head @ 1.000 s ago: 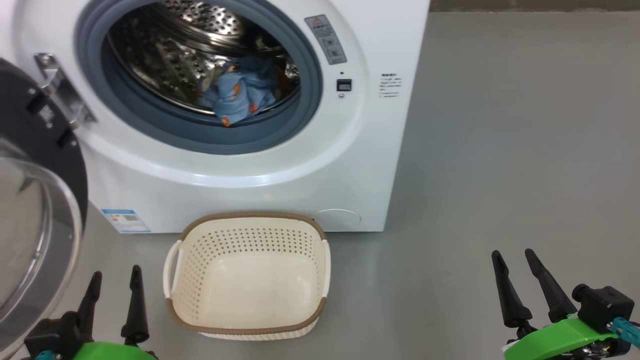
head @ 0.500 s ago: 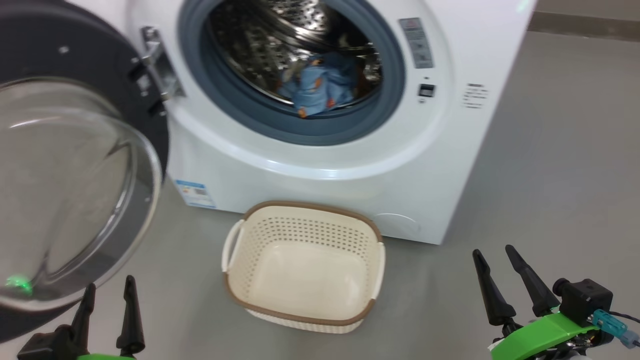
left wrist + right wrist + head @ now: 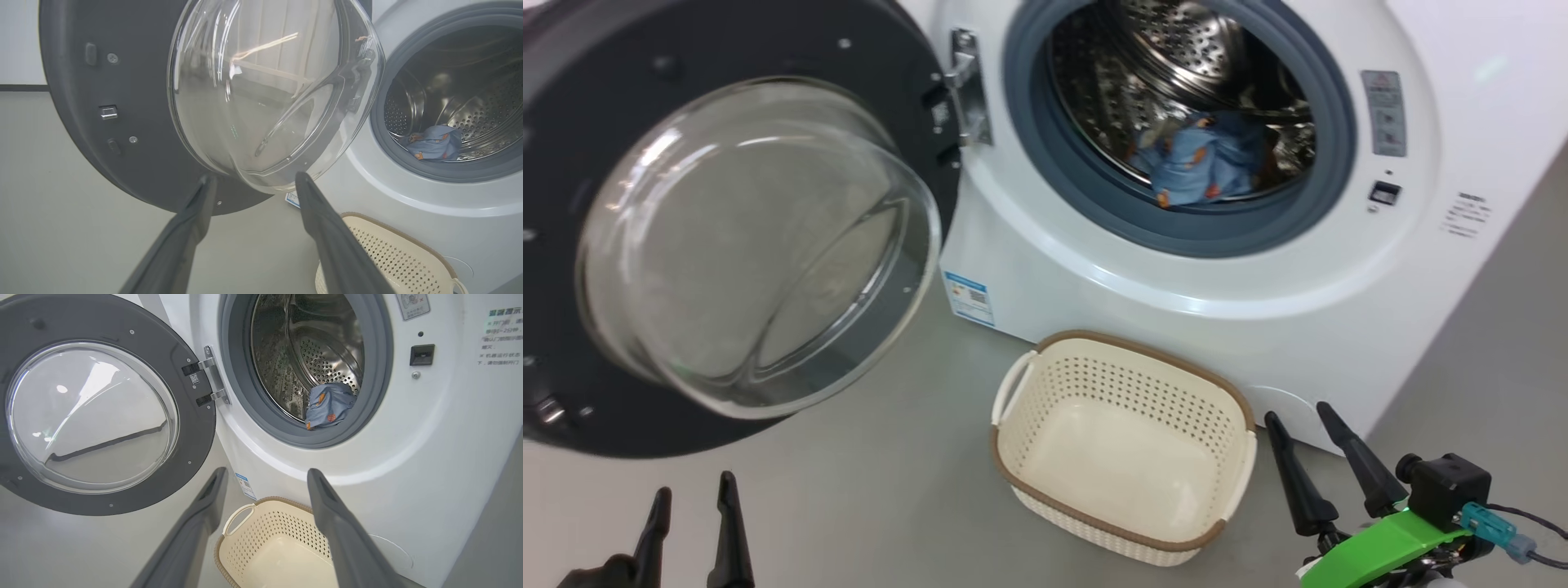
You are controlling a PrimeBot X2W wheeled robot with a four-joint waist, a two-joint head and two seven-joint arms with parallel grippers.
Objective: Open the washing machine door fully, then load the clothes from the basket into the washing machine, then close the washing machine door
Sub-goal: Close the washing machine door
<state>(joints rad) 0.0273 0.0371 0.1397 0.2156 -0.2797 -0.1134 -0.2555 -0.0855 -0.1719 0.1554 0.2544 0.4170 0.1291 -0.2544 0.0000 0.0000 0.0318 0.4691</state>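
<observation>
The left gripper (image 3: 693,490), spread wide and empty, points at the open washing machine door (image 3: 727,49) just ahead, latch (image 3: 108,112) to its left, hinge (image 3: 968,86) to its right; the right gripper (image 3: 1297,412), equally wide, sits just to the right of the empty basket (image 3: 1143,351), and the clothes (image 3: 1205,159) lie inside the drum (image 3: 1176,49).

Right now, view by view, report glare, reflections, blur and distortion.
Head view: pale reflections wash over the round black-rimmed door's clear glass bowl; the perforated steel drum glints. Left wrist view: bright streaks cross that glass, and the dark fingers of the left gripper look soft. Right wrist view: wide-angle bowing of the white washing machine.
</observation>
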